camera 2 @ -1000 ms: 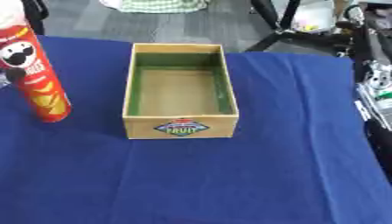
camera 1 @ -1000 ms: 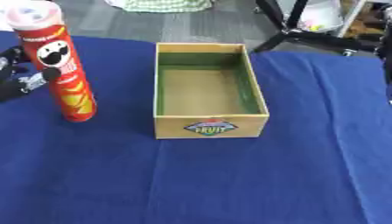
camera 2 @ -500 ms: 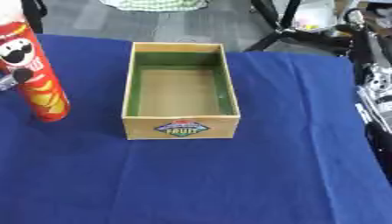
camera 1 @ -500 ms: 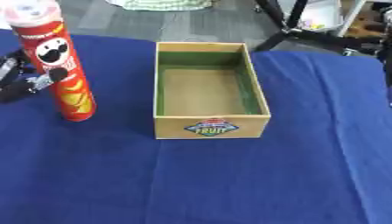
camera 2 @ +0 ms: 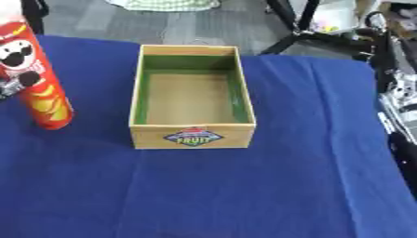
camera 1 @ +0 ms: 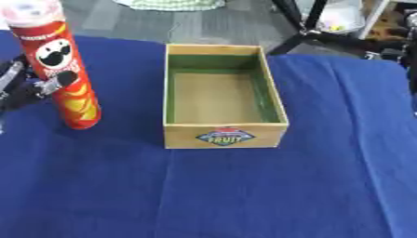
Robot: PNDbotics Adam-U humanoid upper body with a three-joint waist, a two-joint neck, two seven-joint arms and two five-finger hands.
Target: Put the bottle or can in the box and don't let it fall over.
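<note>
Tall red cardboard crisp can point(camera 1: 63, 76) upright left of open wooden box point(camera 1: 221, 95), left hand point(camera 1: 31, 86) now open and reaching at it, closer than before

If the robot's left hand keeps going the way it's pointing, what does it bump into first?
Probably the red chips can: the left hand points right at its middle, and one finger already looks to be on it.

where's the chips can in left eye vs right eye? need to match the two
Left eye view: the red chips can stands upright at the left, top near the upper edge, left of the wooden box, with the left hand at it.
Right eye view: the can is hard against the left edge, partly cut off.
Shared landmark: the fruit label on the box's near wall.
</note>
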